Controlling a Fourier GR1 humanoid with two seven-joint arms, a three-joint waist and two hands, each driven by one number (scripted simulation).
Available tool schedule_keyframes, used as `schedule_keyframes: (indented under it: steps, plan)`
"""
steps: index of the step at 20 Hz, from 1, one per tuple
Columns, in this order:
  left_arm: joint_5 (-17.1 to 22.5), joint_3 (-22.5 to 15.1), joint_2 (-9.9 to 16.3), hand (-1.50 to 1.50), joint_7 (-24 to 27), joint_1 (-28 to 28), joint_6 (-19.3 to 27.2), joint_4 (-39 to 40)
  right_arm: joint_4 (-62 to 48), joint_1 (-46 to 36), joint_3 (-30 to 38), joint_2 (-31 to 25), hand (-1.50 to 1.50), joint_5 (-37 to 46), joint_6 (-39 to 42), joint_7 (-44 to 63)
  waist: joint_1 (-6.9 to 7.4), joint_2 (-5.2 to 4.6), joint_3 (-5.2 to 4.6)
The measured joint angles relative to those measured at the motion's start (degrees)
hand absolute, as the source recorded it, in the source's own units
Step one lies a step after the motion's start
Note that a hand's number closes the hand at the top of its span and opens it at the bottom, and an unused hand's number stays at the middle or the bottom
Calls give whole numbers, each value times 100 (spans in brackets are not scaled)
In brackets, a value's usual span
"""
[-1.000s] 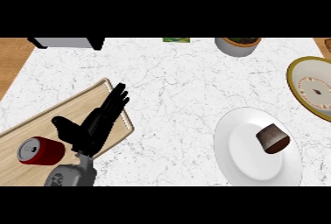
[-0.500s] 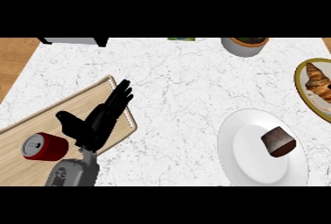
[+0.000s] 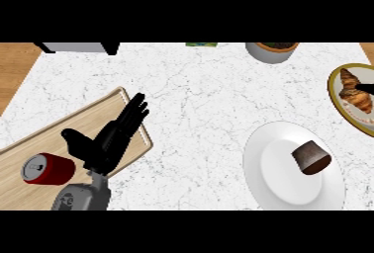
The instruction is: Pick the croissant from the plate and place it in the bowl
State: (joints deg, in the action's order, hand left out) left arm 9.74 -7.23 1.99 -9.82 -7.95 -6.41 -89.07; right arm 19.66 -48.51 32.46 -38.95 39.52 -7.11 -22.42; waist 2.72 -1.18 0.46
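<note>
Shifted left in view, the white marbled desk (image 3: 211, 99) now shows the croissant (image 3: 355, 91); left hand (image 3: 110, 138) spread.

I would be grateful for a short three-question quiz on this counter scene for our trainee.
1. True or false: the croissant lies on the wooden board.
2. The left hand is: A) open above the wooden board; B) curled round the croissant; C) flat on the brown cake.
3. Fill in: the brown cake sits on the ___ plate.

Key: 1) false, it lies in the gold-rimmed bowl at the right edge; 2) A; 3) white.
</note>
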Motion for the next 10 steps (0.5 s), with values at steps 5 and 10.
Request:
schedule_keyframes:
  steps: [5, 10]
  plan:
    - [3, 77, 19, 0, -50, 36, 74, -43, 31, 130, 884, -146, -150, -1059, 684, -1112, -169, 60, -10]
    - [-7, 125, 52, 0, 16, 243, 94, -135, 163, 694, 1429, -373, -150, -1839, 1750, -1960, -322, 127, -34]
